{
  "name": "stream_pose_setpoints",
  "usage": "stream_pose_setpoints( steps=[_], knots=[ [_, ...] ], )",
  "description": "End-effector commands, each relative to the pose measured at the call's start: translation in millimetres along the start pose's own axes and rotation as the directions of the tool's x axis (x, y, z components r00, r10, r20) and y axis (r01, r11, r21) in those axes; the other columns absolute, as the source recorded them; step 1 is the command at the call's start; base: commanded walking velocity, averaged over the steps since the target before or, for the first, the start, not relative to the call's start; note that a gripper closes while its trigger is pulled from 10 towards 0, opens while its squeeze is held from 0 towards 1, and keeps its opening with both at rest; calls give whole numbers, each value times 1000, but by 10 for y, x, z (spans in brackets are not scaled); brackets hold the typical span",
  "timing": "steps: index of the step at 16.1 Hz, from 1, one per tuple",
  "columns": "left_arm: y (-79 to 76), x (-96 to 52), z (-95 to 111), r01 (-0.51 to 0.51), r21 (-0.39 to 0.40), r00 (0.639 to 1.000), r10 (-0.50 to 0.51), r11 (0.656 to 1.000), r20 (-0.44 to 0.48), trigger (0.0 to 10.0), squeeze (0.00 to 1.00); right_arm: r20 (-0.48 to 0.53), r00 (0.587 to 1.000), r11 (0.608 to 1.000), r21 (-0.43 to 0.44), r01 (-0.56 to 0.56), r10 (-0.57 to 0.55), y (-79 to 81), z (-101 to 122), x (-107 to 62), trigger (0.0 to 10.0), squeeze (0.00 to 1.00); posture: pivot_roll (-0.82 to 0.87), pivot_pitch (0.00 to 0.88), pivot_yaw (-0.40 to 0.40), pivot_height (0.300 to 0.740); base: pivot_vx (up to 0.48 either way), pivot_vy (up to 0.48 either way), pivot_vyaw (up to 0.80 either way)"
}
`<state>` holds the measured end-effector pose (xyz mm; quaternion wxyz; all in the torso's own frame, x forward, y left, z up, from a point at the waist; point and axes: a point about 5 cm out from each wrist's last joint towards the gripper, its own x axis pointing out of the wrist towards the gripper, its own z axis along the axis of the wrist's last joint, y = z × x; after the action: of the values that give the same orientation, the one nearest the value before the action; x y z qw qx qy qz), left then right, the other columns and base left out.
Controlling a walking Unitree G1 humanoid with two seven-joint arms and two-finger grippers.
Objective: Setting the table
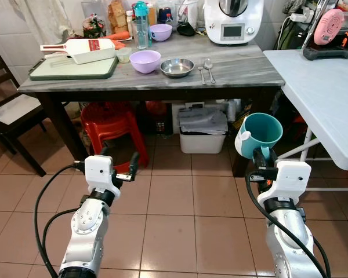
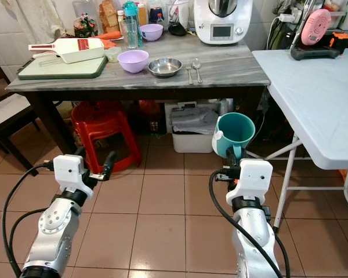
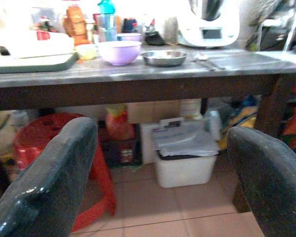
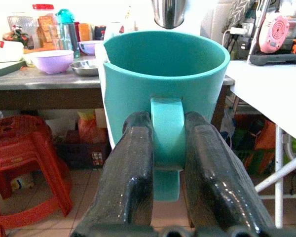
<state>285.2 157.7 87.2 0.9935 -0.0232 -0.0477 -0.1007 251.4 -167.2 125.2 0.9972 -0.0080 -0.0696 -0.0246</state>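
My right pincer (image 4: 160, 163) grips the teal cup (image 1: 261, 134) by its handle, fingers (image 4: 130, 173) pressed on both sides of it. Cup upright, mouth up, held in the air over the tiled floor (image 1: 174, 214), in front of the grey desk (image 1: 232, 69) and just beside the white desk (image 1: 325, 98) on my right. My left pincer (image 1: 117, 160) is wide apart and holds nothing, raised over the floor near the red stool (image 1: 111, 128).

On the grey desk: purple bowl (image 1: 145, 61), steel bowl (image 1: 177, 67) just right of it, then a fork (image 1: 200, 72) and spoon (image 1: 209, 68) side by side. Green board (image 1: 72, 68) at the left end with a white container (image 1: 78, 50) on it. At the back a teal-lid bottle (image 1: 141, 24), a second purple bowl (image 1: 160, 32) and a white appliance (image 1: 232, 22).

Under the desk: white bin (image 1: 203, 134) right of the stool. Dark chair (image 1: 11, 116) at far left. Pink item (image 1: 327, 26) at the far end of the white desk.
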Motion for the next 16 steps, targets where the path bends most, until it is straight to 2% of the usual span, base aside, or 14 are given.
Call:
stream_pose_setpoints(
  steps=[1, 16],
  knots=[
    [-34, 21, 51, 26, -8, 1000, -26, 1000, 14, 10000, 0, 41, 999, 1000, 3, -4, 4, 18, 77, 16, 10000, 0, -18, 0, 43, 740, 371, 0, 0],
    [-89, 11, 53, 75, -38, 997, -75, 996, 11, 10000, 0, 38, 999, 1000, -10, -22, 22, 46, 72, 28, 10000, 0, -18, 0, 40, 740, 443, 0, 0]
  ],
)
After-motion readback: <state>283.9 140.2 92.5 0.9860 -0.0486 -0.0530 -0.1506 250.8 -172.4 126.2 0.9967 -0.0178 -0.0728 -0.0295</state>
